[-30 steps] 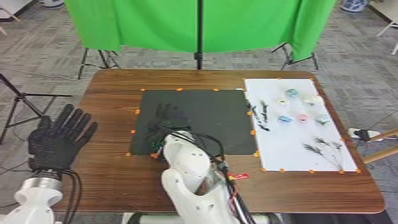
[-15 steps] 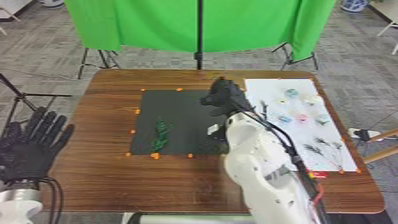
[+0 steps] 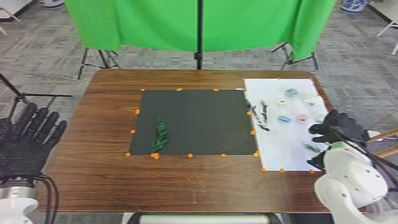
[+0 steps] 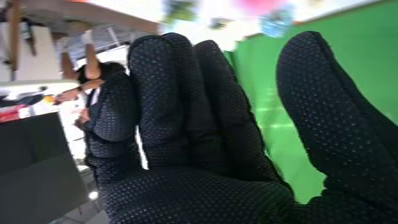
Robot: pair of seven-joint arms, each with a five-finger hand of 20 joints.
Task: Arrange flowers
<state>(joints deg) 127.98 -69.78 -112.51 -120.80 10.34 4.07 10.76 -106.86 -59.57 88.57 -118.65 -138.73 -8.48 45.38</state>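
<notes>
Arranging flowers, likely early: one green sprig lies on the dark mat, blooms remain.
Right robot hand sits right of the mat, over the white sheet, fingers straight, thumb well apart, no visible hold; it blocks part of the sheet. Pink flower, blue flower, dark twigs: right of mat, left to place. Left robot hand, fingers spread, empty, left of mat. Green backdrop beyond mat.
</notes>
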